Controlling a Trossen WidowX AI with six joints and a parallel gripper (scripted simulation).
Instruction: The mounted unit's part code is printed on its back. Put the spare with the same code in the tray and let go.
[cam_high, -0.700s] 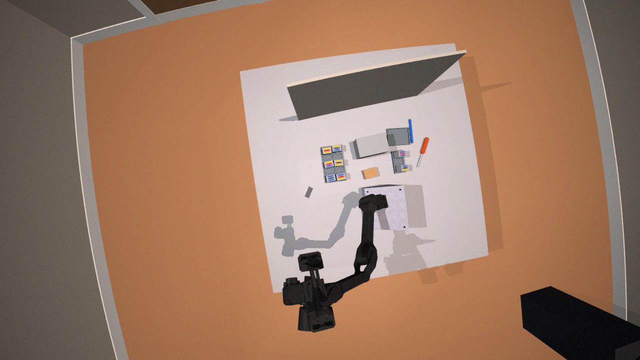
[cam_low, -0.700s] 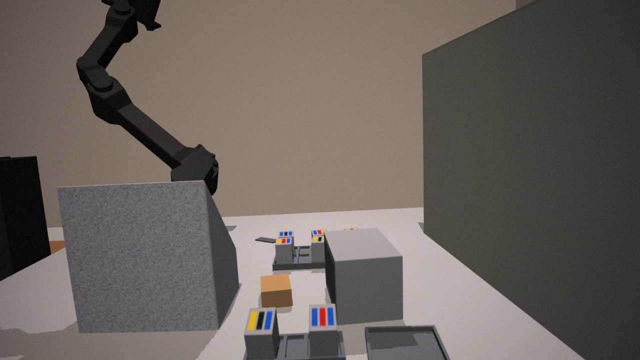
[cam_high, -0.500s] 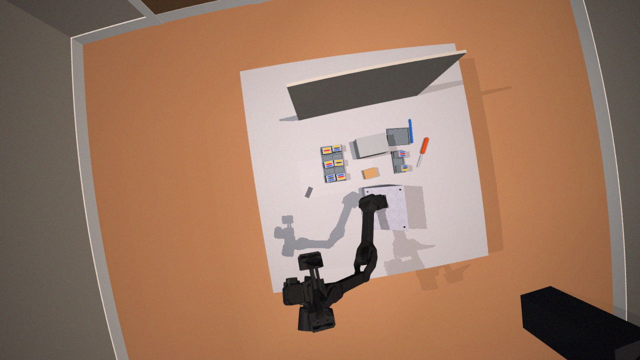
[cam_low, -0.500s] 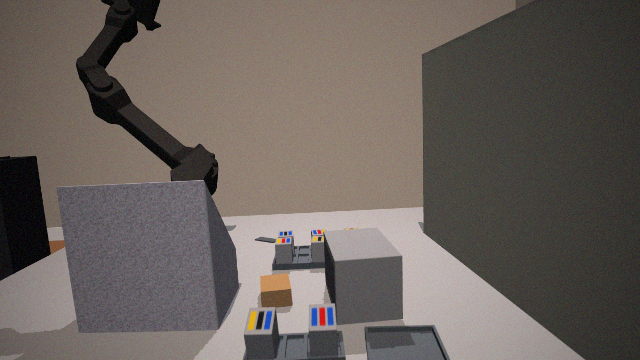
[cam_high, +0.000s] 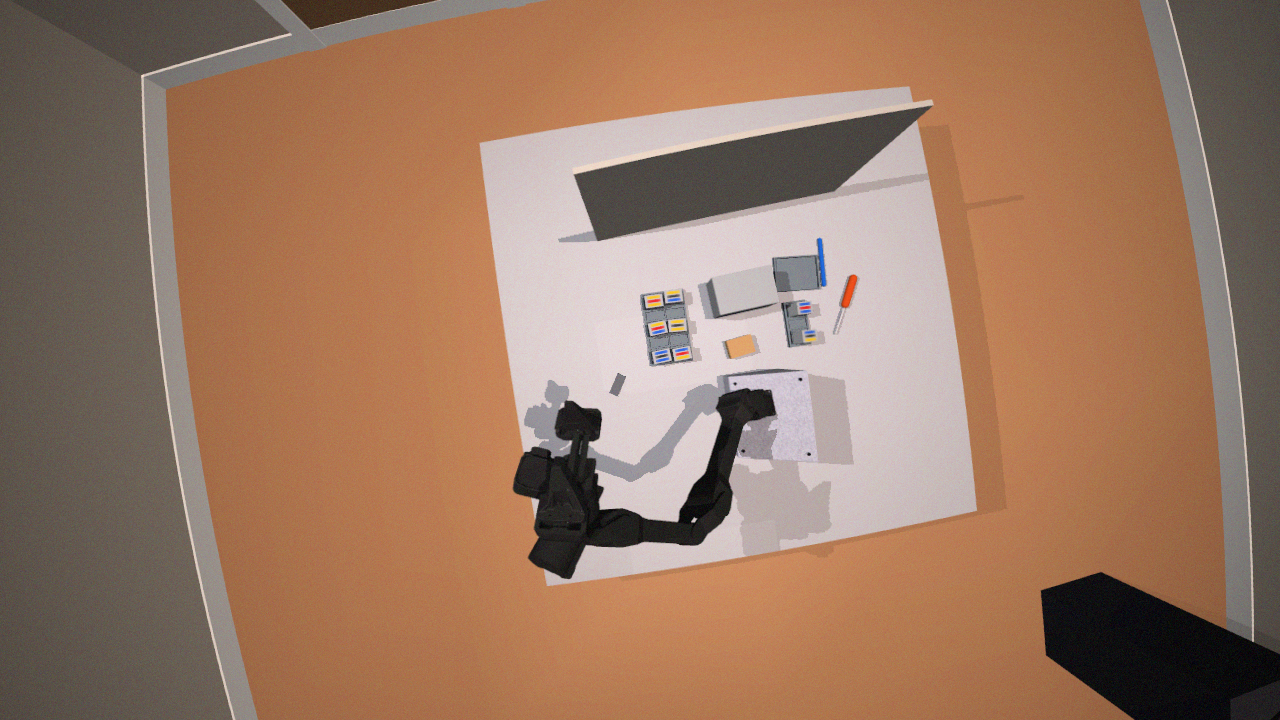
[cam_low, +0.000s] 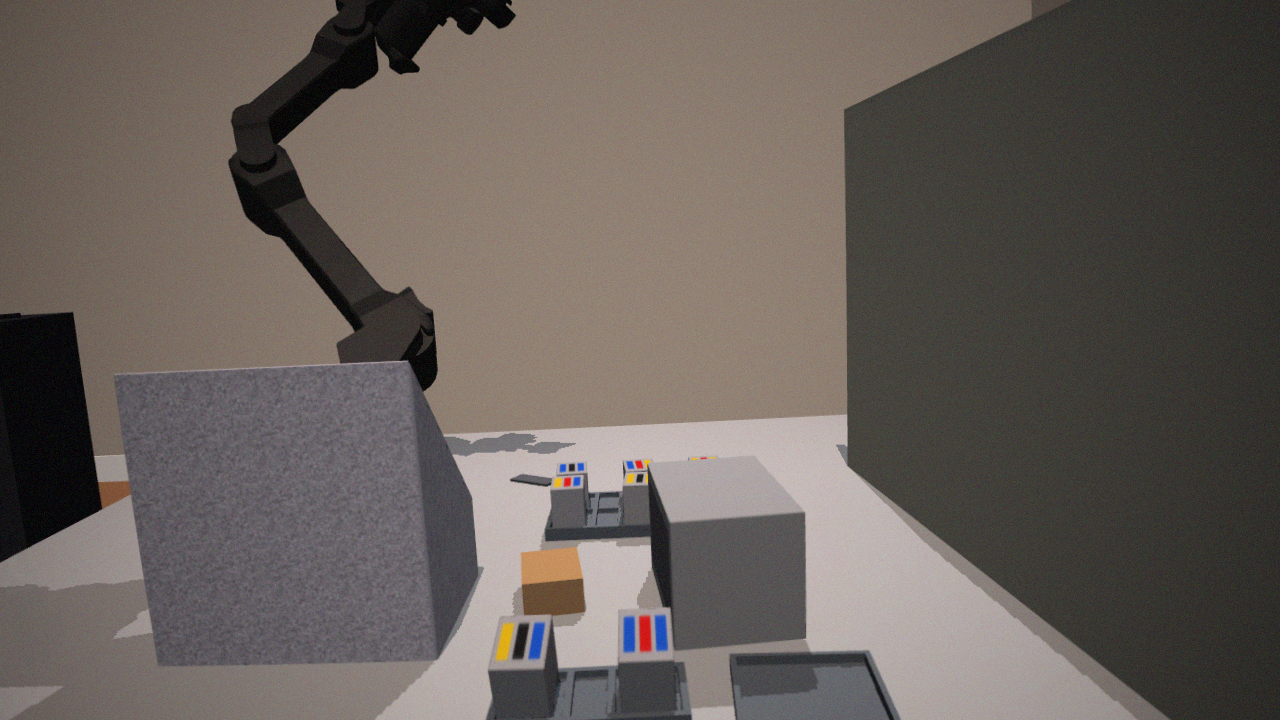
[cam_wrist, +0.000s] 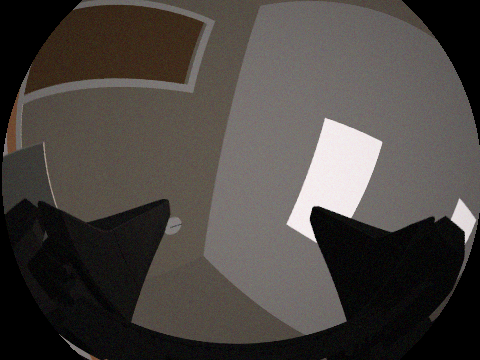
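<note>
My gripper is open and empty, held high; in the wrist view it faces bare walls. The grey tray lies flat behind the short rack. That rack holds a spare striped blue-red-blue and one striped yellow-black-blue. The long rack holds several striped spares, including a yellow-red-blue one and a blue-black-blue one. A plain grey box stands between racks and tray; I cannot tell if it is the mounted unit. No code shows on it.
An orange block lies between the racks. My arm stands on a speckled pedestal. A tall dark panel stands at the back. A blue bar, a screwdriver and a dark flat piece lie on the table.
</note>
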